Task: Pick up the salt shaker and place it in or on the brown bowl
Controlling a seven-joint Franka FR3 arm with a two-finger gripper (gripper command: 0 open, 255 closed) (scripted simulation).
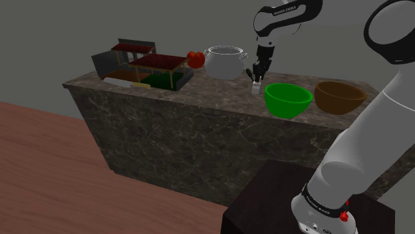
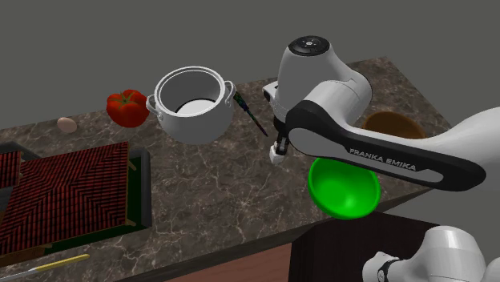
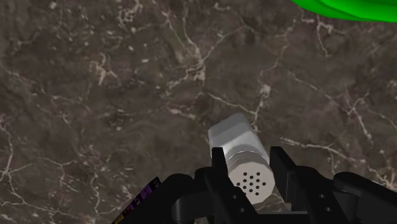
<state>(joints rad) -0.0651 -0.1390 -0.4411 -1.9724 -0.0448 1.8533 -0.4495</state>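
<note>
Marble counter point(image 1: 213, 93) carrying the task's things. The gripper point(image 1: 257, 74) is pointing straight down over the middle of the surface, and the shaker point(image 1: 257, 85) is standing upright directly under it, well in from every edge.

In the wrist view the gripper point(image 3: 248, 153) is closing narrowly round the shaker point(image 3: 238, 140). The two black fingers point(image 3: 218, 165) are pressing the perforated cap from either side, with no gap showing. The pale body is reaching down toward the marble; whether its base is touching the surface cannot be told.

The green bowl point(image 1: 288, 100) is sitting just beside the shaker, at the edge nearest the stand. The brown bowl point(image 1: 340, 96) is sitting beyond the green one, toward the end of the counter at the shoulder view's right, and is lying apart from the shaker.

In the second exterior view the arm point(image 2: 352, 144) is covering most of the gripper. The shaker point(image 2: 277, 152) is showing below it, between the pot point(image 2: 192, 104) and the green bowl point(image 2: 344, 188). A slim dark tool point(image 2: 250, 114) is lying just beside the pot. A tomato point(image 2: 127, 108) and an egg point(image 2: 66, 124) are lying along the far edge, and a rack point(image 2: 64, 196) is occupying the end at that view's left.
</note>
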